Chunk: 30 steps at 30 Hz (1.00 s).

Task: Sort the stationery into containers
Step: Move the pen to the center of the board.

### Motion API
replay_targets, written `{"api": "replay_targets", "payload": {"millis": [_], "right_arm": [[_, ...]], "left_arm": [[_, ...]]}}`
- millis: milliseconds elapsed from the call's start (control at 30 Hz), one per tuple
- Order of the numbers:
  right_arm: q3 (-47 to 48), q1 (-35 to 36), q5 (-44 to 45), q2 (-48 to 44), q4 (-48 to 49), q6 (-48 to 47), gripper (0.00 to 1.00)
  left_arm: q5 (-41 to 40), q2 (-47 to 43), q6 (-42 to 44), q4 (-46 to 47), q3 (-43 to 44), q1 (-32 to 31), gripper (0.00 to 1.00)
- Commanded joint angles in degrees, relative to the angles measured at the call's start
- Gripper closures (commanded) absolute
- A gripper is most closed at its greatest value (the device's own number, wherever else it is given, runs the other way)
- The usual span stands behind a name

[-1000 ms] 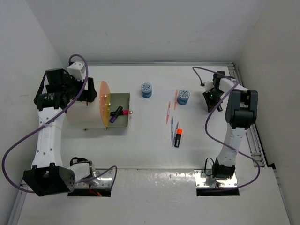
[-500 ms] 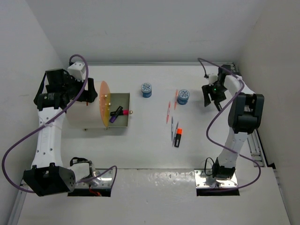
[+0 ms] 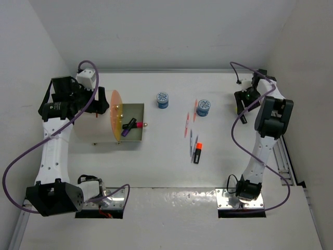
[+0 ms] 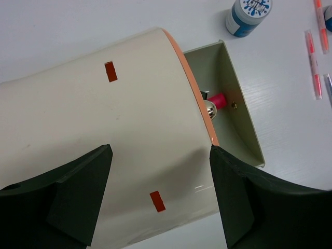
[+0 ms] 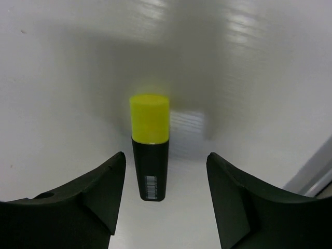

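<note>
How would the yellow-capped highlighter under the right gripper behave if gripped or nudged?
The highlighter looks like a short, hard plastic barrel, so it is probably rigid and light. It lies flat on the table and seems rounded, so a sideways nudge might roll it. Its smooth body could slip in the open right gripper.

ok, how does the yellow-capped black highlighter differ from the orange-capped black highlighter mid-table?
Cap colour: yellow-capped black highlighter yellow, orange-capped black highlighter orange. Place: yellow one lies alone below the right gripper, jaws open, ungripped; orange one lies beside thin pens. Both short, black-bodied, flat on the white table.
</note>
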Motion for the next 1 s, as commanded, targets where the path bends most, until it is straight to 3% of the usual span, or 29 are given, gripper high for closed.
{"api": "replay_targets", "payload": {"millis": [0, 267, 367, 400, 533, 633, 733, 967], "right_arm": [[1.9, 0.7, -2.2, 0.1, -1.1, -1.2, 0.36], [-1.5, 0.7, -3.1, 1.4, -0.9, -1.0, 0.41], [-2.2, 0.7, -3.4, 1.4, -1.0, -1.9, 0.54], [-2.5, 0.7, -3.5, 1.4, -1.1, -2.2, 0.62], [-7.4, 2.1, -5.5, -1.5, -2.7, -5.2, 0.74], [-15.8, 5.9, -7.2, -8.9, -0.8, -11.0, 0.77], [-28.9, 11.7, -7.9, -16.1, 0.3, -22.7, 0.77], [-41.1, 25.6, -8.1, -26.8, -1.9, -47.8, 0.72]], "left_arm": [[0.4, 0.2, 0.6, 1.2, 1.1, 0.4, 0.18], [0.3, 0.7, 0.2, 0.8, 1.6, 0.4, 0.18], [0.1, 0.8, 0.3, 0.7, 1.7, 0.2, 0.18], [0.1, 0.8, 0.4, 0.7, 1.7, 0.3, 0.18], [-0.6, 0.8, 0.7, 0.6, 1.8, 0.4, 0.18], [-1.0, 0.7, 0.7, 0.6, 2.1, 0.5, 0.18], [-0.4, 0.7, 0.7, 0.5, 1.9, 0.4, 0.18], [-1.2, 0.5, 1.4, 0.9, 0.1, 0.5, 0.18]]}}
